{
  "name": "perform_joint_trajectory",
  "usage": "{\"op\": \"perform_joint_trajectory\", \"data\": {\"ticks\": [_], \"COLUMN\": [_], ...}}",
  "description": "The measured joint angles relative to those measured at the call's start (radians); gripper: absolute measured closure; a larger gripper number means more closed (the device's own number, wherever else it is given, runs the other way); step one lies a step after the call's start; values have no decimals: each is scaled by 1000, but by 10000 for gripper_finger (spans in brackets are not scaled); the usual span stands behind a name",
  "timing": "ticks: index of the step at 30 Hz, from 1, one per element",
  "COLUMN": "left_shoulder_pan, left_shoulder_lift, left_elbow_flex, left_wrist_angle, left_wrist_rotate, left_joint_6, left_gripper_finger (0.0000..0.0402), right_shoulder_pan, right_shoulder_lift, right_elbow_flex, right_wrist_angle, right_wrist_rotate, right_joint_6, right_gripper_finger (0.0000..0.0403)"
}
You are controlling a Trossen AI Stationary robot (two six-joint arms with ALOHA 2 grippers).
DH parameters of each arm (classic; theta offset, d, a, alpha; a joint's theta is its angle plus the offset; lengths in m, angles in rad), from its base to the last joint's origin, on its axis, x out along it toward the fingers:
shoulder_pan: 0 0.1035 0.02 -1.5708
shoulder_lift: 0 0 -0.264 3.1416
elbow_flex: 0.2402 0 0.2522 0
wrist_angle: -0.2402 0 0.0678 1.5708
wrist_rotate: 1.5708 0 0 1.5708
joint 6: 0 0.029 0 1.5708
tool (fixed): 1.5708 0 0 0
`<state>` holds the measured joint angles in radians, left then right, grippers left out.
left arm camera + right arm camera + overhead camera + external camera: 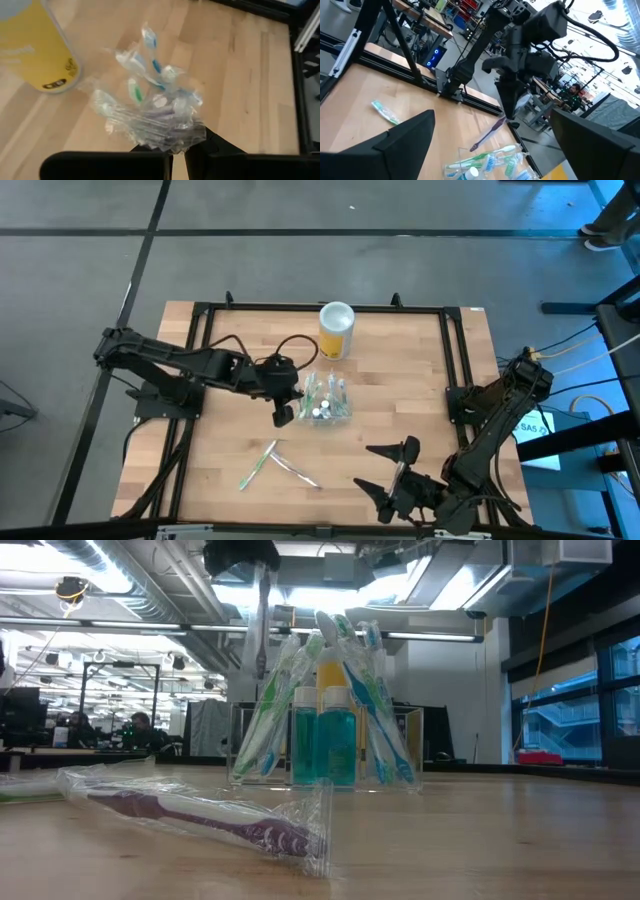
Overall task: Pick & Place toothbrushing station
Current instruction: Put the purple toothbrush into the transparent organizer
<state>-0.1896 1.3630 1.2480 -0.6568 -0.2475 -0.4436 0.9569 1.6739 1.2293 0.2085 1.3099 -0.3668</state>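
The station (330, 398), a clear box holding wrapped brushes and small blue-green bottles, was seen standing near the middle of the desk (420, 380), just beside the left hand (286, 412) on the side toward the right arm; the left hand was shut on a wrapped purple brush (489, 135), which hung tilted from its fingertips above the station's near edge; in the left wrist view the station's contents lay directly ahead of and below the fingers (150, 159), with a yellow can (336, 330) farther off, beyond the station.

The right hand (392, 472) was held at the desk's near edge, well apart from the station, its jaws spread wide and holding nothing; two further wrapped brushes, a purple one (298, 471) and a green one (258, 465), lay flat on the desk between the station and the near edge.

The relation judged to matter was this: the station lay closest to the left hand, almost beneath it; the held brush's long axis ran steeply downward, handle end lowest, toward the station's open top; the brushes already inside leaned upright in much the same line; a short lowering over the opening was therefore judged to be what the left hand needed, while the right hand was judged the better placed for the loose brushes; whether the held brush already touched the station could not be told.
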Motion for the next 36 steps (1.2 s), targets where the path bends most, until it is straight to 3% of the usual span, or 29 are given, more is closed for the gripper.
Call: {"op": "perform_joint_trajectory", "data": {"ticks": [12,29,36], "left_shoulder_pan": [41,132,147], "left_shoulder_lift": [96,201,207], "left_elbow_flex": [0,-1,-113], "left_wrist_angle": [3,29,161], "left_wrist_rotate": [43,212,284], "left_joint_6": [14,30,-14], "left_gripper_finger": [389,389,388], "right_shoulder_pan": [0,0,0], "right_shoulder_lift": [-1,-1,-1], "right_elbow_flex": [0,0,0], "right_wrist_angle": [-47,-60,-60], "right_wrist_rotate": [-22,-84,-98], "right_joint_6": [55,71,71], "right_gripper_finger": [8,12,5]}}
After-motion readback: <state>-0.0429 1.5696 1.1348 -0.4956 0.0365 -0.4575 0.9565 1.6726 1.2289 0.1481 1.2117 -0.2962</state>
